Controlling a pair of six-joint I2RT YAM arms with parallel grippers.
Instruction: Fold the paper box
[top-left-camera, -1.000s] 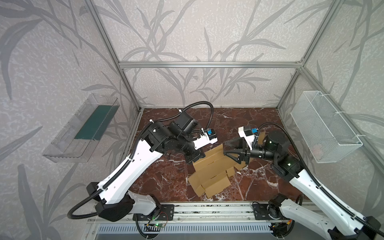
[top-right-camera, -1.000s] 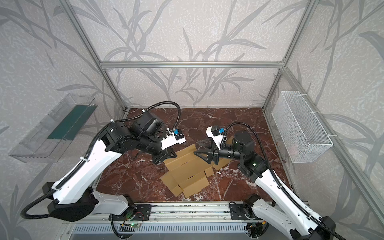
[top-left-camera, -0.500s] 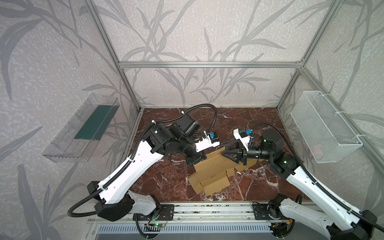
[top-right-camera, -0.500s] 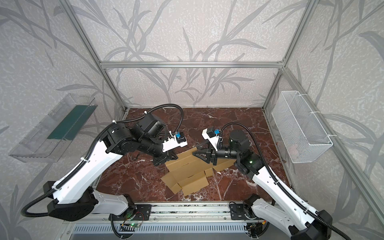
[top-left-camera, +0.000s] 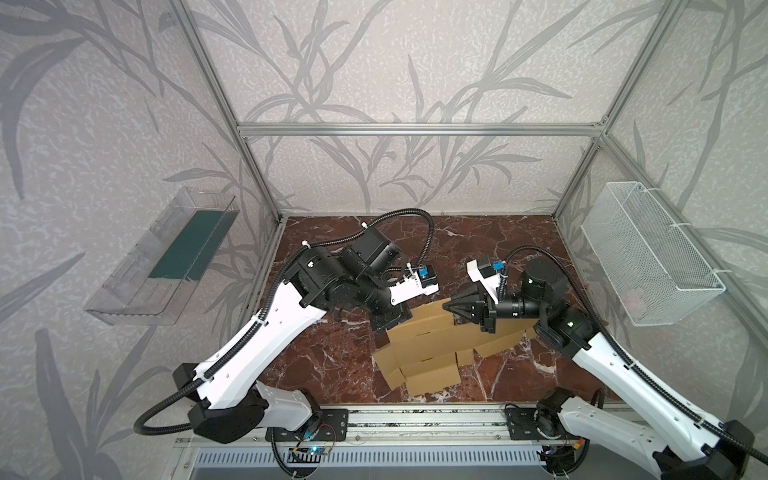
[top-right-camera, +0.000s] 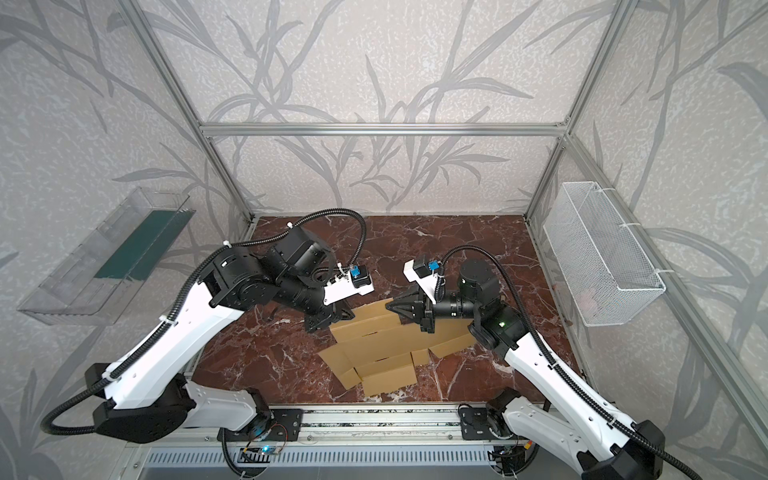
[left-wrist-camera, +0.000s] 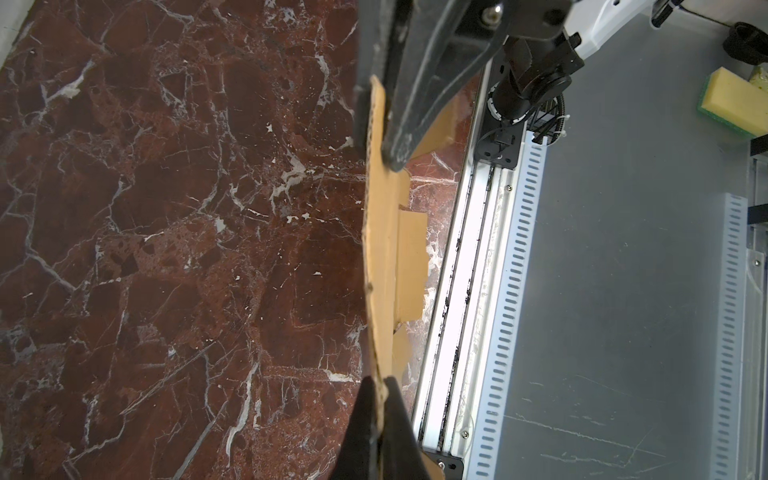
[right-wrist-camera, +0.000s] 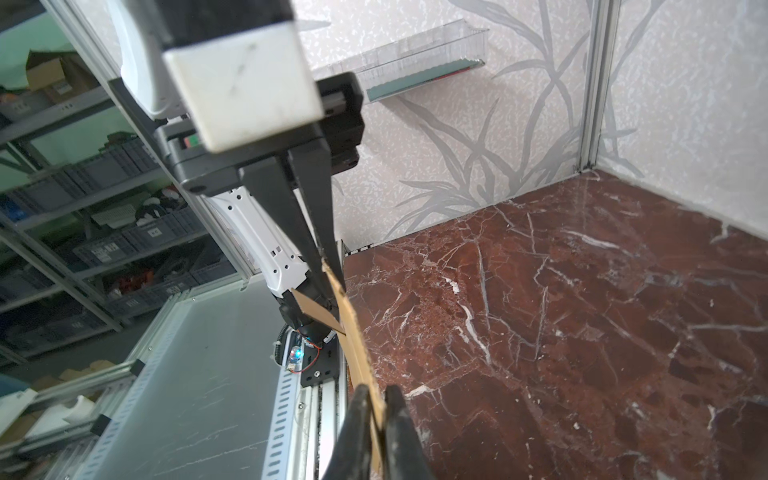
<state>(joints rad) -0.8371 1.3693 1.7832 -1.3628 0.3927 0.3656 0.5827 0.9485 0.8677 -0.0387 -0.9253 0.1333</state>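
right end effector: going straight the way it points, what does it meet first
Shut on the paper box edge, the right end effector points along it at the left end effector, likely met first; depth is unclear.

Your left arm (top-left-camera: 266, 332) and right arm (top-left-camera: 623, 374) wear glossy white shells over black joints, you see black ribbed hoses (top-left-camera: 399, 212) running off each, white wrist camera blocks (top-left-camera: 415, 286) with blue plugs, a green light (top-left-camera: 570, 323) on a right-arm joint, black tapered jaws

Tan paper box (top-left-camera: 432, 345), unfolded die-cut sheet, flaps spread, far edge raised.
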